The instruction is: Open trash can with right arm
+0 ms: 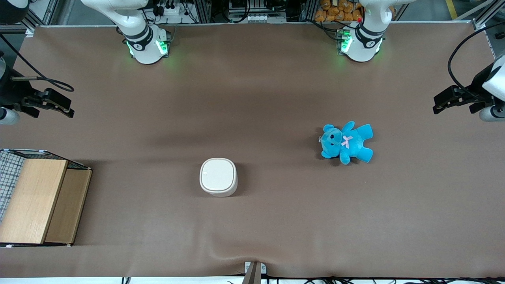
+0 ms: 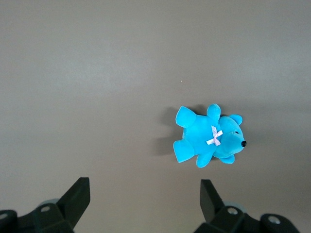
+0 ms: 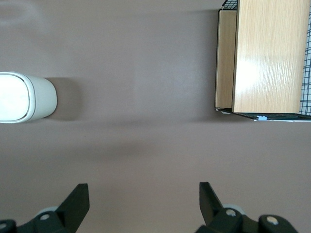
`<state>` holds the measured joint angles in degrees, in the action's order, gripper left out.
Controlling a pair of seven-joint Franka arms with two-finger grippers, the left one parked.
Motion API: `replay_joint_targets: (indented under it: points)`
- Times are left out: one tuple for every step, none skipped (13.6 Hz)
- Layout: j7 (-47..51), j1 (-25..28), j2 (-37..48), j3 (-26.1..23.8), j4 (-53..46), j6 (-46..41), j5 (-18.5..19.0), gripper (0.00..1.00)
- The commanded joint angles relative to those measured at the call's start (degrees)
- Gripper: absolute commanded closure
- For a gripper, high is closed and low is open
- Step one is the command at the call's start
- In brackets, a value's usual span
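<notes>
The trash can is a small cream-white bin standing upright on the brown table near its middle, with its smooth lid shut. It also shows in the right wrist view. My right gripper hangs above the table at the working arm's end, far from the can and touching nothing. It is farther from the front camera than the wooden box. In the right wrist view the gripper is open wide and empty, with only bare table between its fingertips.
A wooden box with wire mesh stands at the working arm's end, near the front edge; it also shows in the right wrist view. A blue teddy lies toward the parked arm's end and shows in the left wrist view.
</notes>
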<state>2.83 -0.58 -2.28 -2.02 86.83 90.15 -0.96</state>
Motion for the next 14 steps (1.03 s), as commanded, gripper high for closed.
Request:
replay_joint_targets:
  points:
    - [-0.54,-0.38,-0.45,-0.09,-0.79,-0.85,0.61,0.0]
    - [-0.71,-0.38,-0.45,-0.09,-0.79,-0.76,0.61,0.0]
    - [-0.8,-0.3,-0.45,-0.09,-0.88,-0.68,0.61,0.0]
    - [-0.8,-0.21,-0.53,-0.09,-0.88,-0.67,0.61,0.0]
    - [-0.63,-0.21,-0.71,-0.09,-0.79,-0.76,0.52,0.0]
    - [-0.63,0.05,-0.8,-0.09,-0.7,-0.85,0.43,0.0]
    - [-0.54,0.32,-0.8,-0.26,-0.27,-1.02,0.43,0.0]
    - [-0.54,0.67,-0.8,-0.35,-0.18,-1.72,0.43,0.0]
    - [-0.54,0.84,-0.88,-0.35,-0.17,-1.82,0.0,0.0]
    - [-0.54,1.28,-1.15,-0.44,-0.17,-1.73,-0.18,0.0]
    - [-0.37,1.89,-1.76,-0.44,-0.17,-1.56,-0.36,0.0]
    - [-0.28,2.25,-2.37,-0.44,-0.26,-1.29,-0.36,0.0]
    - [-0.19,2.95,-3.08,-0.44,-0.35,-1.2,-0.71,0.0]
    - [-0.19,3.3,-3.87,-0.44,-0.61,-1.03,-1.06,0.0]
